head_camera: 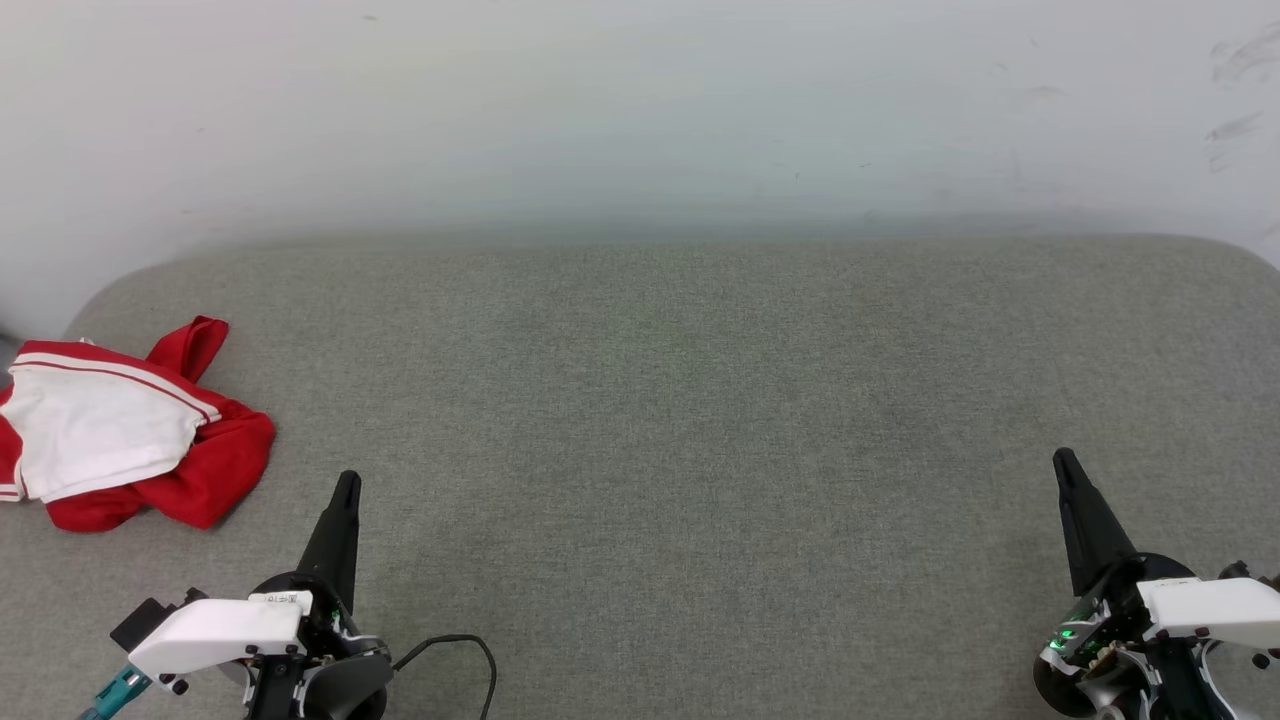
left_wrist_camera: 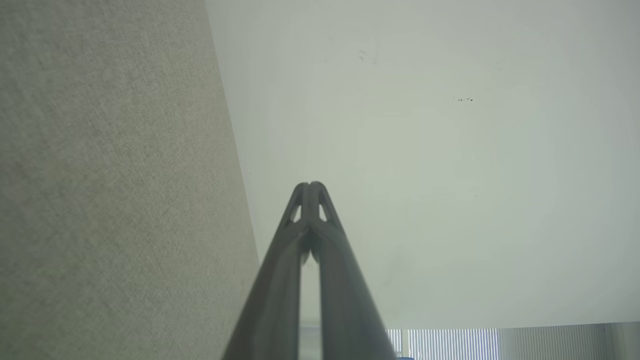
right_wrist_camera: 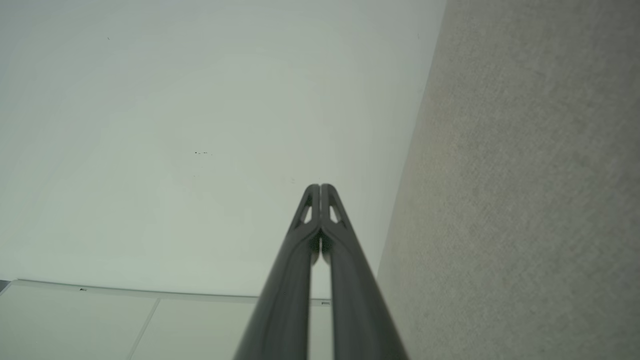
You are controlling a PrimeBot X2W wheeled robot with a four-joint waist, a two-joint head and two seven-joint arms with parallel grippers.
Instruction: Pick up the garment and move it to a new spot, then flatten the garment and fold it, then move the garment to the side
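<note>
The garment (head_camera: pixel 120 430) lies crumpled at the far left of the grey cushioned surface (head_camera: pixel 680 420), red cloth with a white sleeve and striped trim on top; its chest letters are hidden. My left gripper (head_camera: pixel 347 482) is shut and empty, a short way right of and below the garment. The left wrist view shows its fingertips (left_wrist_camera: pixel 310 186) pressed together against the pale wall. My right gripper (head_camera: pixel 1062 458) is shut and empty at the lower right, far from the garment. In the right wrist view its tips (right_wrist_camera: pixel 320 187) touch as well.
A white wall (head_camera: pixel 640 110) rises behind the grey surface, whose rounded back corners show at left and right. A thin black cable (head_camera: pixel 470 650) loops beside my left wrist. Wide bare fabric stretches between the two grippers.
</note>
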